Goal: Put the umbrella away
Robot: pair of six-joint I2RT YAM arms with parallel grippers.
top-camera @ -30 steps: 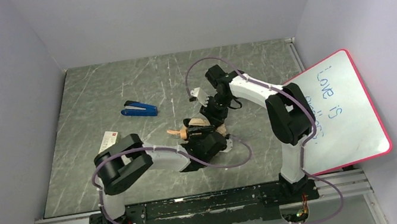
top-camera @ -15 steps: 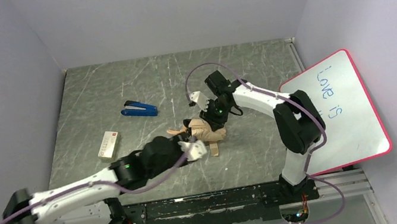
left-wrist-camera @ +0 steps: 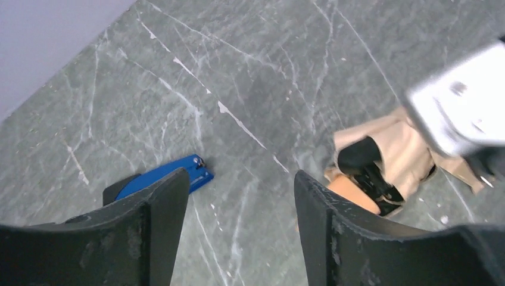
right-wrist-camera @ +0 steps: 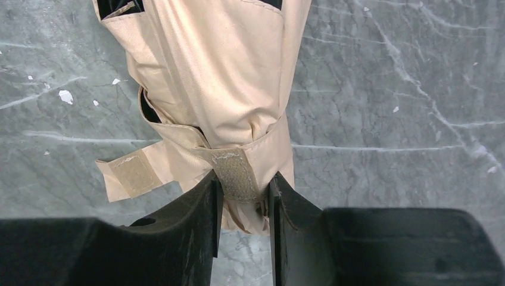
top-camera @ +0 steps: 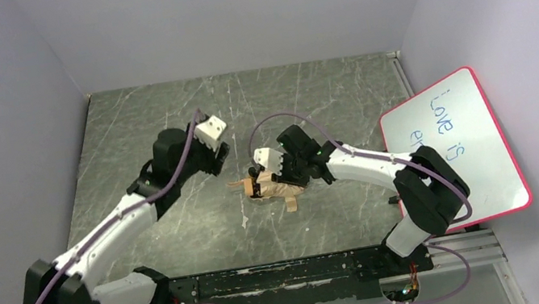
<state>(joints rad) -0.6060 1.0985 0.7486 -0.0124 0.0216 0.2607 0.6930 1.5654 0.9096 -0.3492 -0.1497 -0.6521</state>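
The umbrella lies folded on the table's middle, cream-beige fabric with its tan handle pointing left. My right gripper is shut on the umbrella, with its fingers pressing the fabric bundle at the wrapped beige strap. A loose velcro tab sticks out to the front. My left gripper hangs raised to the left of the umbrella. In the left wrist view that gripper is open and empty above bare table, with the umbrella off to its right.
A blue stapler lies on the table just under the left finger; the left arm hides it in the top view. A pink-edged whiteboard leans at the right edge. Grey walls close in the table's left, back and right.
My left arm has swung away from the umbrella, up and to the left, and now hangs over the stapler. My right gripper has drawn the umbrella slightly nearer while keeping hold.
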